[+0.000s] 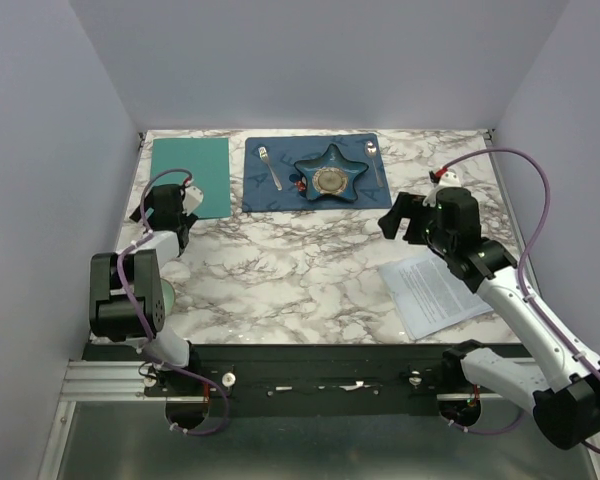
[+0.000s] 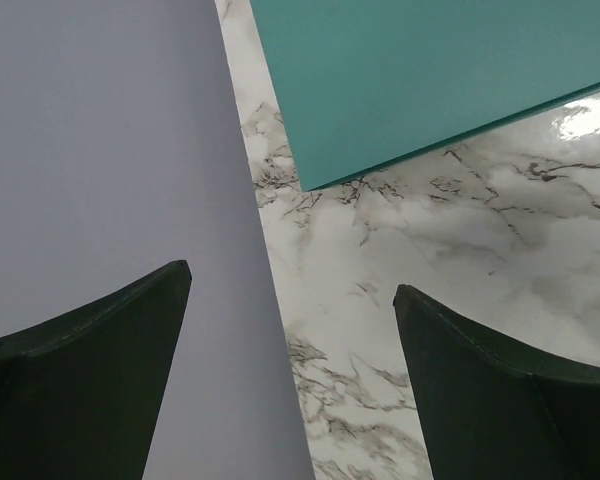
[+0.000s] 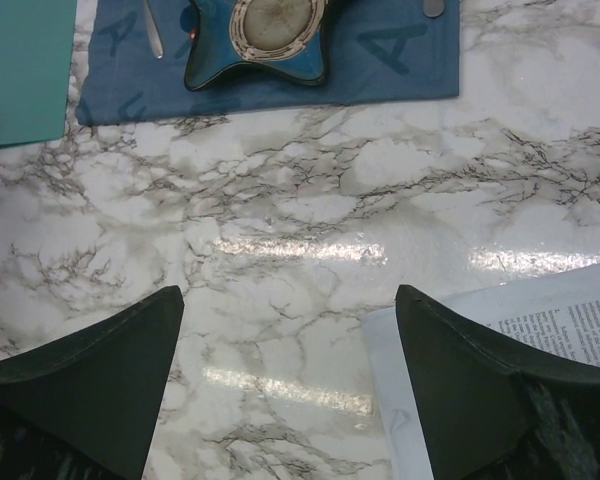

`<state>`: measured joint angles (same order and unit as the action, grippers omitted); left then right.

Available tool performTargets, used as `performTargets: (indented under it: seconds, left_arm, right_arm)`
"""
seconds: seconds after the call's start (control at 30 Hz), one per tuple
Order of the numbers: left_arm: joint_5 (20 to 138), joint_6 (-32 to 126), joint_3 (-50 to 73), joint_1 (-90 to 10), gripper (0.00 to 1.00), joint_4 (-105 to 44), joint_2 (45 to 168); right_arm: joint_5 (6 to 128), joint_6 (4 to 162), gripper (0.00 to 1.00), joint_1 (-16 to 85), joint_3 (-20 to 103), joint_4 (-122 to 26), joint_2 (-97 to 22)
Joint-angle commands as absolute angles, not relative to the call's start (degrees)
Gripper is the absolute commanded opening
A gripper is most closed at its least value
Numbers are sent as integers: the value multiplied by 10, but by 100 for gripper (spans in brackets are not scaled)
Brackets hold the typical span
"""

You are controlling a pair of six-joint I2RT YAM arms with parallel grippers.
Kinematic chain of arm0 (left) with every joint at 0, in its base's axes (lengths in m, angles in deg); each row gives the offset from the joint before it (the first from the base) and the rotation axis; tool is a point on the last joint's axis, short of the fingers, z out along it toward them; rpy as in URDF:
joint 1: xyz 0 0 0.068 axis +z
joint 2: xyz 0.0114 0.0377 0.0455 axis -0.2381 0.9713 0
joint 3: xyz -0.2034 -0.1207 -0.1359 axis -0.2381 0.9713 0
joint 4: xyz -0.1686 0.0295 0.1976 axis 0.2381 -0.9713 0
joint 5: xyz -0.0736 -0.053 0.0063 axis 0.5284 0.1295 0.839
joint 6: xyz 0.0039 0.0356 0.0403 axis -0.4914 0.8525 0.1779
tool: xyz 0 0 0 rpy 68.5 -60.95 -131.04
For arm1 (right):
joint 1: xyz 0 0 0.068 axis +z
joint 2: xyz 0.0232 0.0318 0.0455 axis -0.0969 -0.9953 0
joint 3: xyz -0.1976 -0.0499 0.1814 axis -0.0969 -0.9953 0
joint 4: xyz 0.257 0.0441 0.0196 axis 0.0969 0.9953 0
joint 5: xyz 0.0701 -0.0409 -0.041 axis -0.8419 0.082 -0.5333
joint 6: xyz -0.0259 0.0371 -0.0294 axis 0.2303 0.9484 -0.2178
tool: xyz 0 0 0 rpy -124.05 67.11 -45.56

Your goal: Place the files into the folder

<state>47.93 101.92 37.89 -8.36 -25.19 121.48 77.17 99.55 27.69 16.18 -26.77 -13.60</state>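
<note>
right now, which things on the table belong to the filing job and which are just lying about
For the job: files, teal folder.
Just lying about: blue placemat, star dish, fork, spoon.

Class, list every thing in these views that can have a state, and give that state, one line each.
Folder: closed, flat on the table.
Files: lying flat, outside the folder.
Left gripper: open, empty, by the folder's corner.
Right gripper: open, empty, beside the files.
Star dish: upright on the placemat.
Fork: lying flat on the placemat.
Spoon: lying flat on the placemat.
</note>
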Motion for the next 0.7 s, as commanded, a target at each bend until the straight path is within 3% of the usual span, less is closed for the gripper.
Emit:
performTargets:
  seconds: [0.0, 0.27, 0.67]
  left_arm:
    - [424, 1111, 420, -88, 99, -60, 1258]
    - [405, 1174, 460, -98, 99, 135, 1342]
    - [423, 1187, 450, -103, 99, 169, 1357]
  right_arm:
    - [759, 992, 95, 281, 204, -235, -160]
    - [769, 994, 93, 281, 268, -204, -186]
    - [767, 1023, 90, 290, 267, -203, -205]
